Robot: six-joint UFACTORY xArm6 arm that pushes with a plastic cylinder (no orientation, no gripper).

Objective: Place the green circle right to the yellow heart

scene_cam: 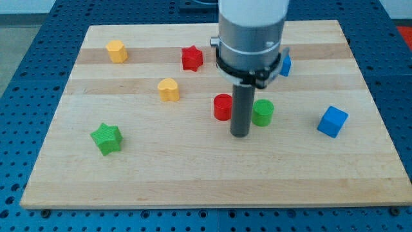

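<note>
The green circle (262, 112) stands right of the board's middle. The yellow heart (168, 89) lies well to its left, a little higher in the view. My tip (240, 135) rests on the board just left of and slightly below the green circle, close to touching it. A red circle (223, 107) stands just left of the rod, between the yellow heart and the green circle.
A red star (192, 58) and a yellow hexagon (116, 51) lie near the view's top. A green star (106, 138) is at lower left. A blue cube (332, 121) is at right. Another blue block (285, 64) peeks from behind the arm. The wooden board (193, 180) sits on a blue pegboard.
</note>
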